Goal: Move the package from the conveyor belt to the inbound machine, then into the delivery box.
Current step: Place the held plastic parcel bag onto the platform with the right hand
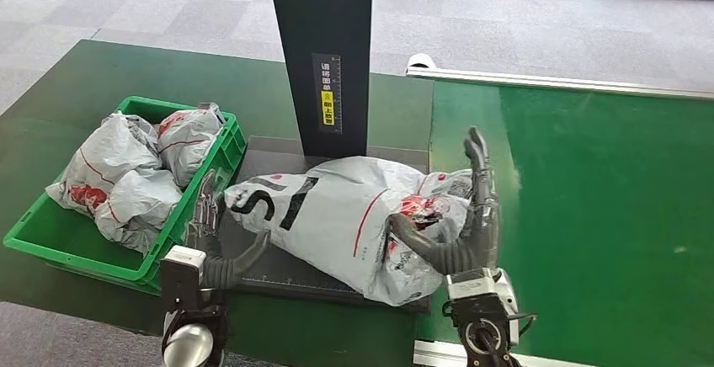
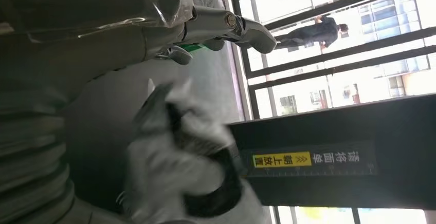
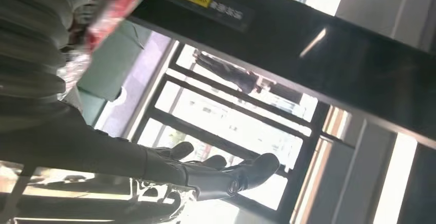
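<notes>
The package [image 1: 337, 215], a big grey-white poly bag with black letters and red print, lies on the dark platform [image 1: 286, 274] of the inbound machine, in front of its black column [image 1: 324, 55]. My left hand [image 1: 206, 220] stands at the bag's left end, fingers pointing up beside the crate and thumb reaching toward the bag. At the bag's right end my right hand [image 1: 471, 215] has its thumb lying on the bag and its fingers straight up behind it. The left wrist view shows the bag [image 2: 185, 172] blurred. In the right wrist view the fingers [image 3: 226, 175] are stretched out, apart from the package [image 3: 110, 13].
A green crate [image 1: 215, 169] holding several similar bags stands left of the platform, close to my left hand. The green conveyor belt [image 1: 606, 215] runs on the right with a metal rail [image 1: 556, 81] at its far edge. Grey carpet lies beyond.
</notes>
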Action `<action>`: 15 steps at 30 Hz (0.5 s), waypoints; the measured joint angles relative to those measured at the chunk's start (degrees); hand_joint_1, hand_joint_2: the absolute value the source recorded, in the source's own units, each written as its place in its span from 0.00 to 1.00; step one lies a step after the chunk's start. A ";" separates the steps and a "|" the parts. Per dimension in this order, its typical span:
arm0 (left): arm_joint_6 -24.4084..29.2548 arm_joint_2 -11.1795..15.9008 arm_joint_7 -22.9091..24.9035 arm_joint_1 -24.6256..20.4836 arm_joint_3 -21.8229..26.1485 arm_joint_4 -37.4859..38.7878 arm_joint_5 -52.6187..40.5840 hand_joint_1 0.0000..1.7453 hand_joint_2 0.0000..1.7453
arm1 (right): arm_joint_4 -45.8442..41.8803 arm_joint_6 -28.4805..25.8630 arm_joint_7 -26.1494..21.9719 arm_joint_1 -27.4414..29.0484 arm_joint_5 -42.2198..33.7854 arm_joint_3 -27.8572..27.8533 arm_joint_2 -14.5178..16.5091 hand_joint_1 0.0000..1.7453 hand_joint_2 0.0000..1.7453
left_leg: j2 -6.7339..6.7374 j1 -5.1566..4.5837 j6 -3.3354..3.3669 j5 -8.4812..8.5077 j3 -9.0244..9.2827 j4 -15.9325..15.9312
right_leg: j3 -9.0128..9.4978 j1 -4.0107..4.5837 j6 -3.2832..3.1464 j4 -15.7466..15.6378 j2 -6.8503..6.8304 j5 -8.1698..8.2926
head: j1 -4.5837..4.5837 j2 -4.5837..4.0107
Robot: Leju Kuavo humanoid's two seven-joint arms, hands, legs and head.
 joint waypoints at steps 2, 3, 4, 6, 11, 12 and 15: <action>-2.06 0.02 2.65 -0.86 -2.71 0.11 -7.90 0.00 1.00 | -7.46 0.59 -2.50 2.74 -11.47 -4.64 0.08 0.00 1.00 | 0.00 0.00 0.00 0.00 0.02 0.01 | 0.02 0.00 0.00 -0.01 -0.01 0.01 | -0.02 0.00; -3.13 0.04 4.14 -1.35 -4.40 0.22 -12.38 0.00 1.00 | -11.59 1.07 -3.73 4.30 -17.46 -7.49 0.17 0.00 1.00 | 0.00 0.00 0.00 0.00 0.03 0.01 | 0.04 -0.01 0.00 -0.01 -0.01 0.01 | -0.02 0.00; -4.21 0.06 5.67 -1.88 -6.22 0.35 -16.90 0.00 1.00 | -15.86 1.65 -4.97 5.91 -23.46 -10.57 0.27 0.00 1.00 | -0.01 0.00 0.00 0.00 0.03 0.01 | 0.05 -0.01 0.00 -0.01 -0.01 0.01 | -0.02 0.00; -4.33 0.08 6.39 -2.21 -7.47 0.61 -18.69 0.00 1.00 | -17.68 2.47 -5.10 6.60 -24.17 -12.89 0.53 0.00 1.00 | -0.01 0.00 0.00 0.00 0.04 0.01 | 0.04 -0.01 0.00 -0.02 -0.01 0.01 | -0.03 0.00; -4.61 0.48 10.38 -3.07 -10.24 2.39 -28.50 0.00 1.00 | -19.63 3.56 -5.24 7.47 -25.92 -16.91 1.25 0.00 1.00 | -0.03 0.01 0.00 0.00 0.05 0.00 | 0.04 0.00 0.00 -0.01 -0.02 0.01 | -0.03 0.01; -3.94 0.50 10.84 -3.22 -10.73 3.10 -30.11 0.00 1.00 | -19.80 3.67 -5.24 7.80 -26.13 -17.76 1.30 0.00 1.00 | -0.03 0.01 0.00 0.00 0.05 0.00 | 0.04 0.00 0.00 -0.01 -0.01 0.01 | -0.03 0.01; -1.82 0.54 11.22 -3.55 -11.20 4.95 -31.33 0.00 1.00 | -20.21 3.73 -5.33 9.15 -26.20 -19.92 1.34 0.00 1.00 | -0.02 0.00 0.00 0.00 0.04 0.00 | 0.04 0.00 0.00 -0.01 -0.01 0.01 | -0.03 0.00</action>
